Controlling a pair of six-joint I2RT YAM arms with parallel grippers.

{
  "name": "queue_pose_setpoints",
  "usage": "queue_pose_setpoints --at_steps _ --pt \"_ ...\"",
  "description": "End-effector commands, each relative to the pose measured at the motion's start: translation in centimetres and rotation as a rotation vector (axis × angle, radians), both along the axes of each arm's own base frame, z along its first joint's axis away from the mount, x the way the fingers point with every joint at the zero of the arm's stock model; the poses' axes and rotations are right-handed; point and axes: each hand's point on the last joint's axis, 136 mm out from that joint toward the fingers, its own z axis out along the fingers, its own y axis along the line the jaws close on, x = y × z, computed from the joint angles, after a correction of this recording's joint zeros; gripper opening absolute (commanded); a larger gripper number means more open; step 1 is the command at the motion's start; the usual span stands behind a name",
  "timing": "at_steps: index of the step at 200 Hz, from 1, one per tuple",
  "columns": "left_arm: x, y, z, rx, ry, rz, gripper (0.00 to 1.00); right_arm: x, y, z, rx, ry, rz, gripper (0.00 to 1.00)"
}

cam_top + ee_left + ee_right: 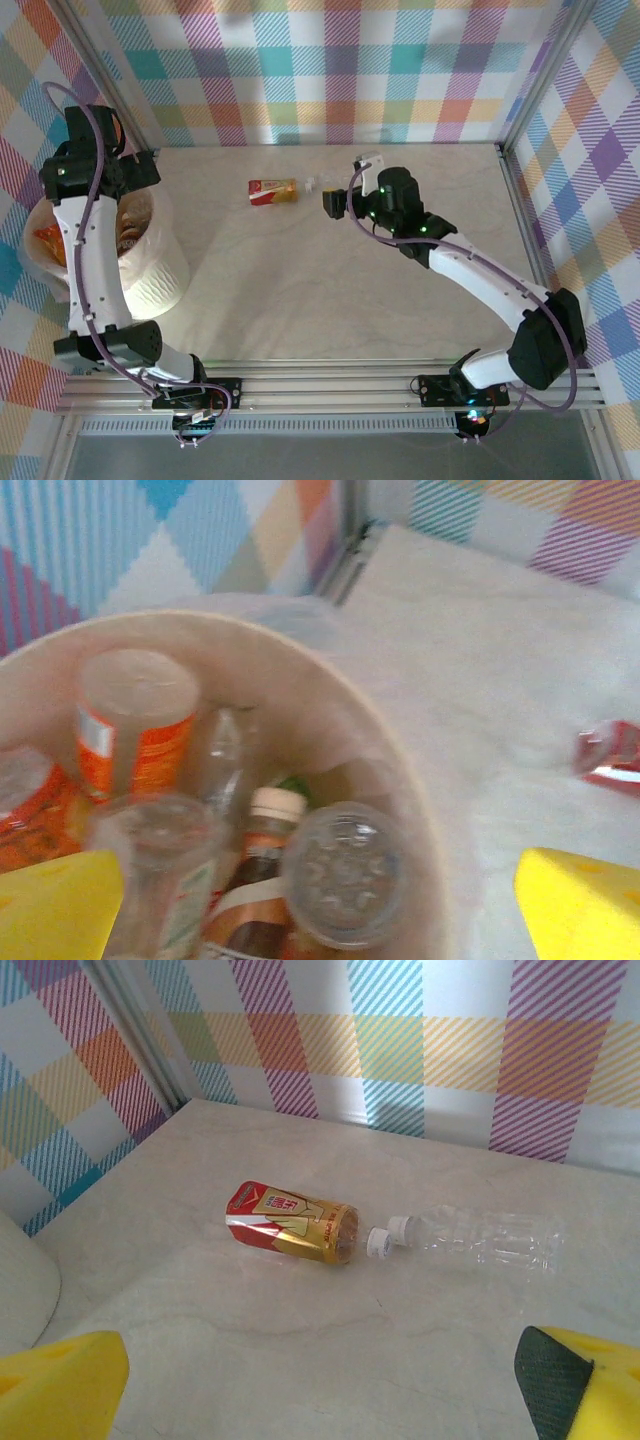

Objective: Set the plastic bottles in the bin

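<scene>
Soft, even light filled all three views, bright and free of harsh glare. From above, the pale marble-patterned tabletop [330,290] looked slightly washed out, and shadows on it were faint and soft-edged. The left wrist view was heavily blurred: the round cream-walled bin [310,705] and the orange-labelled plastic bottles [135,730] inside it smeared into soft shapes. The right wrist view was sharp. There the red-and-gold labelled bottle [290,1223] threw a thin shadow along its near side, and the clear crumpled bottle [490,1240] carried small pale highlights.
</scene>
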Motion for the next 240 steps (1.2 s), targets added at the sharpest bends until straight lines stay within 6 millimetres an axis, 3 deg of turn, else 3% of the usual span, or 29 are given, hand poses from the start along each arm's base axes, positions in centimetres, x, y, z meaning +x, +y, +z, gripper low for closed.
queue_pose_setpoints --at_steps 1,45,63,83,109,127,152,205,240 --pt "1.3 -3.4 1.9 -0.165 -0.188 -0.124 1.00 0.9 -0.3 -0.7 0.052 0.074 -0.037 1.00" --pt "2.5 -10.7 4.3 -0.526 -0.407 -0.388 1.00 3.2 -1.2 -3.7 0.139 0.253 -0.082 1.00" --pt "3.0 -13.6 4.1 -0.672 -0.423 -0.466 1.00 4.6 -2.4 -5.5 0.195 0.355 -0.145 1.00" --pt "3.3 -17.8 2.5 -0.750 -0.383 -0.564 1.00 6.3 -3.6 -7.4 0.283 0.469 -0.211 1.00" --pt "2.9 -23.0 -1.2 -0.768 -0.287 -0.641 1.00 8.6 -4.5 -9.6 0.341 0.564 -0.294 1.00" --pt "2.6 -25.3 -3.1 -0.768 -0.247 -0.660 1.00 10.4 -5.0 -11.2 0.382 0.619 -0.351 1.00" --pt "2.2 -28.5 -4.1 -0.772 -0.243 -0.735 1.00 13.1 -5.4 -13.5 0.478 0.711 -0.396 1.00" --pt "3.0 -31.3 -7.0 -0.766 -0.205 -0.738 1.00 18.0 -4.7 -17.8 0.597 0.813 -0.483 1.00" --pt "2.6 -30.5 -7.7 -0.711 -0.174 -0.719 1.00 20.4 -4.5 -19.6 0.684 0.811 -0.532 1.00"
